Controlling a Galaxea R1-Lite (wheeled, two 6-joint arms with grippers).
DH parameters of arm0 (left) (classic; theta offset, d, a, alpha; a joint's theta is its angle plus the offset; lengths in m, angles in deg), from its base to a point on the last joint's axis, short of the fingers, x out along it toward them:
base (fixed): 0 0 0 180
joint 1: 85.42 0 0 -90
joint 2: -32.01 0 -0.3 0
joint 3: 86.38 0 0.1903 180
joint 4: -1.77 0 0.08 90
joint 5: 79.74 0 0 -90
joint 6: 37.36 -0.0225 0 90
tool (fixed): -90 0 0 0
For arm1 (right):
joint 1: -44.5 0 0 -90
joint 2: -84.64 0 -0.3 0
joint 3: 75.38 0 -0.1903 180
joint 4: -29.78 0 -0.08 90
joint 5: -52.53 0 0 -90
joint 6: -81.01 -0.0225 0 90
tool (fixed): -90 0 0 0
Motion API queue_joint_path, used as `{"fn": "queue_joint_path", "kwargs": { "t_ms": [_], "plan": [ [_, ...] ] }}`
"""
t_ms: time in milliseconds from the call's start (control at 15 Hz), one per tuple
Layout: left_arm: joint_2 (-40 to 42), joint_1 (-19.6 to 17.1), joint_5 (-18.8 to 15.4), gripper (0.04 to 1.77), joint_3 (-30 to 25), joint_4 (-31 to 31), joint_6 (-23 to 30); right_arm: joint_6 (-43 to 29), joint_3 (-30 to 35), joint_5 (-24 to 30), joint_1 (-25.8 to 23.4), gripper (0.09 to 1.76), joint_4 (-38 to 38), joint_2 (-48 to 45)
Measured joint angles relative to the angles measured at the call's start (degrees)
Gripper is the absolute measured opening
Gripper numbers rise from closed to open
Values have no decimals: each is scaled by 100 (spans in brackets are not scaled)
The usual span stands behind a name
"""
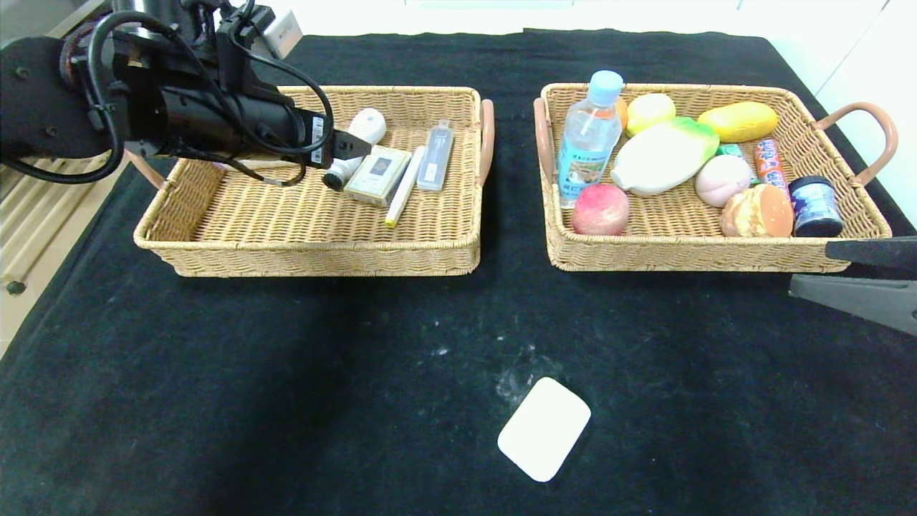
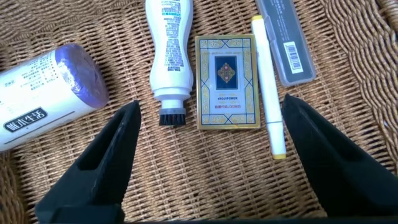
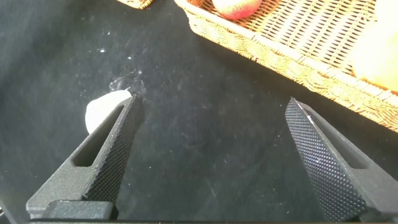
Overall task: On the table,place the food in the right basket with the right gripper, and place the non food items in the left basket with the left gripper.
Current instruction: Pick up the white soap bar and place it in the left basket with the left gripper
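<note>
We are hovering the left gripper over the left basket, its fingers spread wide and grasping nothing; in the left wrist view the white slim bottle and the gold-edged card box are lying on the weave just ahead of the open tips, free of them. What we are judging to be the one thing left is the white rounded rectangular pad, resting flat on the table well apart from this gripper, toward the robot and off to its right side, with its long axis running on a slant. Moving rightward, the right basket is already holding the food. At the far right we are keeping the right gripper low beside that basket, jaws released and empty; the pad is sitting nearer to it, though a finger is hiding part of the pad in its wrist view. Since the pad is non-food, we are expecting the left arm to make the longer reach.
</note>
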Motion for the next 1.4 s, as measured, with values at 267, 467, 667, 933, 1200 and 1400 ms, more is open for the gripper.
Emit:
{"fn": "queue_joint_path", "kwargs": {
  "t_ms": [267,467,667,933,1200,1400],
  "plan": [
    [197,100,-2,167,-182,1,-66,0,0,-7,-1,171,0,-4],
    [471,321,-5,168,-505,-11,-88,0,0,-18,-1,171,9,-4],
    [877,756,-7,169,-992,-38,-96,9,-7,-276,2,171,72,-4],
    [1375,1453,-7,170,-1598,-35,-96,0,37,-300,5,171,210,-4],
    [1762,2209,-5,170,-2319,-44,-195,0,39,-304,-1,171,235,-1],
    [1952,2732,1,170,-2861,-63,-216,0,37,-308,-4,171,235,0]
  ]
}}
